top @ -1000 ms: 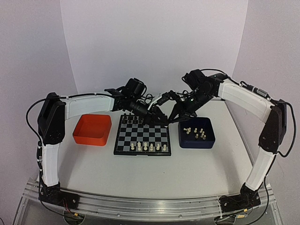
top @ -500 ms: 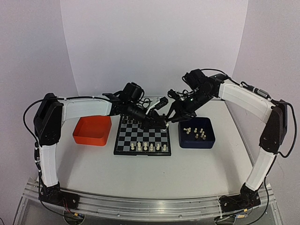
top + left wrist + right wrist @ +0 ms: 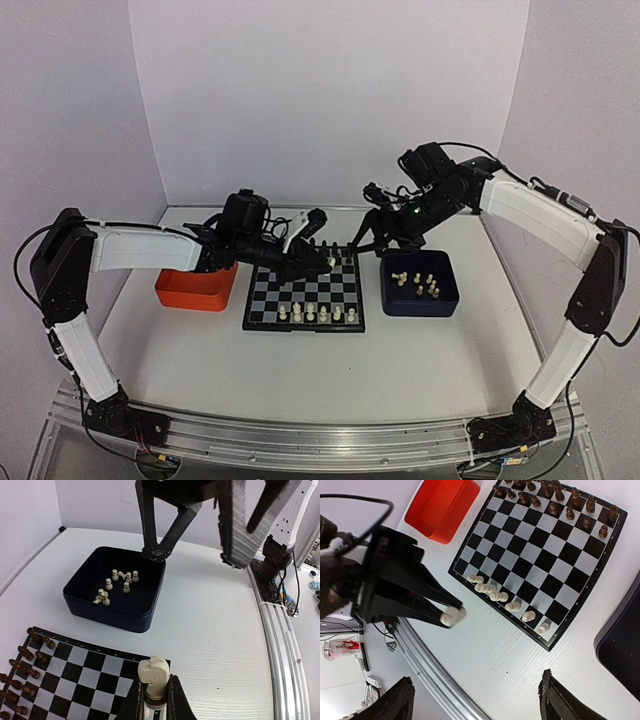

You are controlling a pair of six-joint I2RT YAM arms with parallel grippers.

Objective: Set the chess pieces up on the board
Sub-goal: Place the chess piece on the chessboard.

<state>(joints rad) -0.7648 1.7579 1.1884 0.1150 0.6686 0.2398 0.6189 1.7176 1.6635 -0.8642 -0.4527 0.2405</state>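
Handover just done. A second ago both tools met tip to tip above the far right part of the board point(image 3: 305, 285). Now they've split.

Right tool point(image 3: 372, 238): released, jaws spread wide with nothing between them. It has barely moved.

Left tool point(image 3: 152, 695): clenched on one cream piece point(image 3: 152, 672), gripped low with the head sticking up above the fingertips. It looks like a knight but I can't be sure. The left arm has swung back to the left, and its wrist end is now nearer the orange tray point(image 3: 197, 275). The tool hangs in the air over the board. The piece touches neither the board nor the table point(image 3: 215, 630).

White pieces point(image 3: 318, 314) form a partial row along the board's near edge. More of them lie loose in the blue tray point(image 3: 117, 582). Black pieces point(image 3: 555, 500) are lined up on the far side.

What it means: the piece has changed hands, so the left tool probably places it next, likely into the near rows. The right tool is free to go back to the blue tray for another. The task is somewhere mid-way, since the white side isn't full and the tray still holds pieces.

Risk: the piece is tiny and held by a narrow pinch, so it could tip when set down beside its neighbours.
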